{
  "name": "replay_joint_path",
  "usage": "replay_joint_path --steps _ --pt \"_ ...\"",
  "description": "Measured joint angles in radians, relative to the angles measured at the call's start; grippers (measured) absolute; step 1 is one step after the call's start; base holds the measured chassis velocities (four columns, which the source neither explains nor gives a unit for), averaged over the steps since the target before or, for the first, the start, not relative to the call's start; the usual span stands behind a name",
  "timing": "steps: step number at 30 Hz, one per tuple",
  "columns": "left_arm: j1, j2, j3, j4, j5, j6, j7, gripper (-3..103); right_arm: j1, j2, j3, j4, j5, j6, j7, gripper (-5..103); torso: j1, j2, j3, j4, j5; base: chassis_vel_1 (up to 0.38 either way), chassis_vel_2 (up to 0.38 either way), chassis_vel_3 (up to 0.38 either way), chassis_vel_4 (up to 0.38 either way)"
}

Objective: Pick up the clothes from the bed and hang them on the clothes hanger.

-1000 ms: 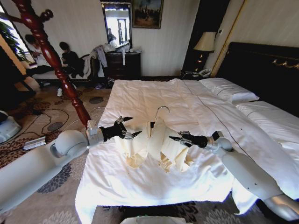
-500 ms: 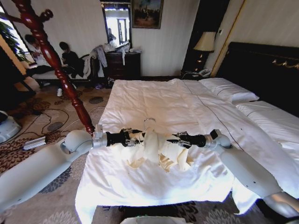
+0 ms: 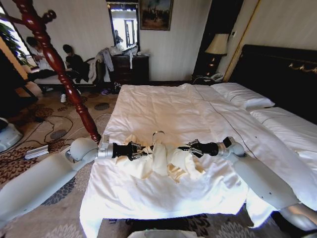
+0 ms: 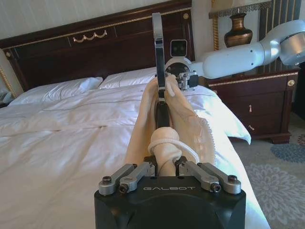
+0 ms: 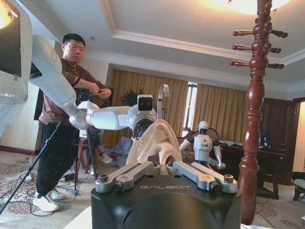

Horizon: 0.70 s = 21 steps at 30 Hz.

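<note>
- Head view: both arms reach over the near part of the bed (image 3: pixel 163 106), whose white duvet carries a thin dark stitched line. The left gripper (image 3: pixel 141 150) is clamped on one end of the clothes hanger (image 3: pixel 157 138), and the right gripper (image 3: pixel 185 148) is shut on the opposite side. A cream garment (image 3: pixel 166 161) is draped over the hanger, its lower folds resting on the duvet. The hanger's silver hook stands up between the two grippers.
- Left wrist view: the left gripper (image 4: pixel 164 167) has its jaws drawn in around a cloth-covered end of the hanger (image 4: pixel 158 71). The garment (image 4: pixel 183 119) hangs down both sides of the black bar. The right gripper (image 4: pixel 178 76) is at the far side, with the dark headboard (image 4: pixel 95 52) behind.
- Right wrist view: the right gripper (image 5: pixel 164 168) is closed; the garment (image 5: pixel 155 140) bunches just past its fingers. The left gripper (image 5: pixel 143 125) faces it from the other side, and a wooden coat stand (image 5: pixel 252 119) rises nearby.
</note>
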Motion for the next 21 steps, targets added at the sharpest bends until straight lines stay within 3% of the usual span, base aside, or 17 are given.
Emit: replay_joint_path --steps 11,13,16,18,19,21 --pt "0.001 -0.010 -0.007 0.009 0.004 -0.001 0.002 15 -0.008 -0.008 0.001 0.013 0.014 0.001 0.006 -3 0.000 0.000 0.000 0.0001 0.0000 0.000 0.000 0.000 0.000" --pt "0.000 -0.014 -0.012 0.011 0.002 -0.002 0.001 15 -0.012 -0.010 0.002 0.016 0.014 0.001 0.006 2 0.000 0.000 0.000 0.0000 0.0000 0.000 0.000 0.000 0.000" --pt "-0.002 -0.026 -0.028 0.015 -0.007 -0.002 -0.003 15 -0.026 -0.012 0.003 0.026 0.015 0.006 0.006 18 0.000 0.000 0.000 -0.0001 0.0001 0.000 0.000 0.000 0.000" --pt "-0.002 -0.028 -0.032 0.017 -0.009 -0.002 -0.004 15 -0.028 -0.012 0.003 0.028 0.016 0.010 0.006 18 0.000 0.000 0.000 0.0000 0.0000 0.000 0.000 0.000 0.000" --pt "-0.002 -0.032 -0.038 0.019 -0.011 -0.002 -0.005 15 -0.032 -0.013 0.003 0.032 0.017 0.015 0.006 29 0.000 0.000 0.000 0.0000 0.0000 0.000 0.000 0.000 0.000" --pt "-0.002 -0.034 -0.041 0.020 -0.012 -0.002 -0.006 15 -0.034 -0.013 0.003 0.034 0.019 0.018 0.006 29 0.000 0.000 0.000 0.0000 0.0000 0.000 0.000 0.000 0.000"
